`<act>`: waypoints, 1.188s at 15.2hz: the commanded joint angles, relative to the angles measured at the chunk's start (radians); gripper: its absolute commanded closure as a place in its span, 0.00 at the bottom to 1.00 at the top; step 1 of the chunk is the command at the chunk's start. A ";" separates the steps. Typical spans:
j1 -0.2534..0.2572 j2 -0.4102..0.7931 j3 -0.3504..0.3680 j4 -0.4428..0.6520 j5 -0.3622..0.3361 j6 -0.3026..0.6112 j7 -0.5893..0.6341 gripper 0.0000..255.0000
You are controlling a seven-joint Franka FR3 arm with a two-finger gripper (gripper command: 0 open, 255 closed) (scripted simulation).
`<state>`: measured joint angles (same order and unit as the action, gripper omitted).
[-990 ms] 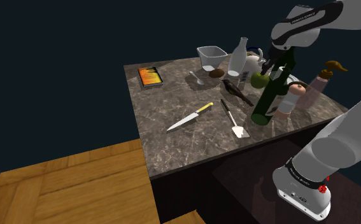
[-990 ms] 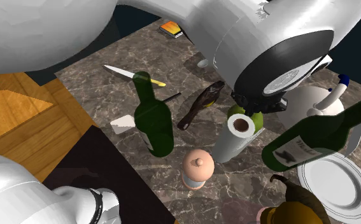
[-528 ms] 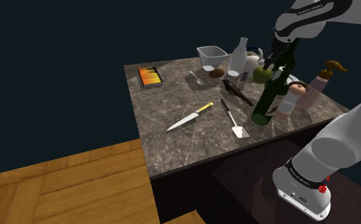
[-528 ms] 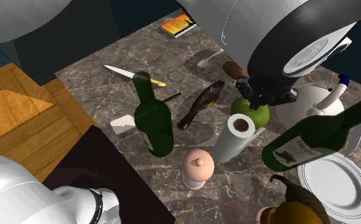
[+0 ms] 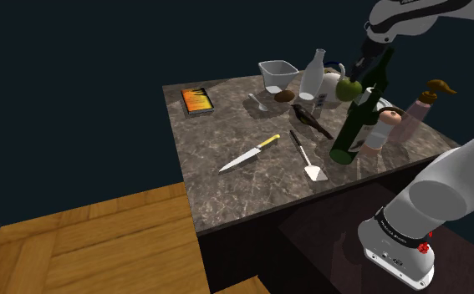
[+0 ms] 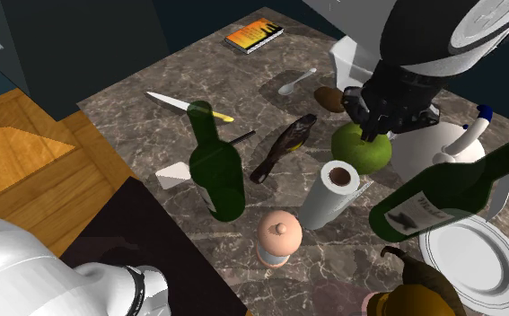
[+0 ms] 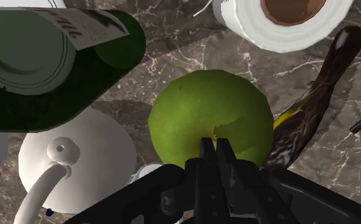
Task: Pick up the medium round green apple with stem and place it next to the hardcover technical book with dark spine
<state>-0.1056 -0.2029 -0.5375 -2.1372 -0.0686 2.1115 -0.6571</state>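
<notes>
A round green apple [image 5: 349,86] [image 6: 362,148] [image 7: 211,118] hangs above the cluttered back corner of the marble table [image 5: 226,134]. My gripper [image 5: 359,73] [image 6: 374,124] [image 7: 211,144] holds it from above, its fingers shut together at the apple's top where the stem is. The book [image 5: 197,100] [image 6: 254,35], with an orange and yellow cover and a dark spine, lies flat near the table's far corner at the shoulder view's left, well away from the apple.
Around the apple stand a dark green bottle [image 5: 352,125] [image 6: 216,166], a tilted green bottle [image 6: 450,188], a paper roll [image 6: 333,193], a white teapot [image 6: 441,148] and a milk bottle [image 5: 313,75]. A bird figure [image 5: 313,121], knife [image 5: 249,154] and spatula [image 5: 306,159] lie mid-table.
The gripper has risen with the apple in its grip; the apple has left the table and now hangs higher among the bottle necks.
</notes>
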 commanded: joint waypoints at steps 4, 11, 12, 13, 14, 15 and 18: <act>0.001 -0.016 0.007 0.053 -0.006 -0.068 0.007 1.00; 0.012 -0.020 0.029 0.126 -0.007 -0.145 0.035 1.00; 0.021 -0.016 0.044 0.128 -0.006 -0.144 0.058 1.00; 0.030 -0.010 0.058 0.131 -0.004 -0.143 0.081 1.00; 0.040 -0.004 0.072 0.136 -0.002 -0.142 0.103 1.00; 0.049 0.004 0.085 0.141 0.001 -0.141 0.125 1.00; 0.077 0.032 0.124 0.165 0.009 -0.141 0.188 1.00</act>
<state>-0.0385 -0.1913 -0.4244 -1.9894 -0.0670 1.9692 -0.4884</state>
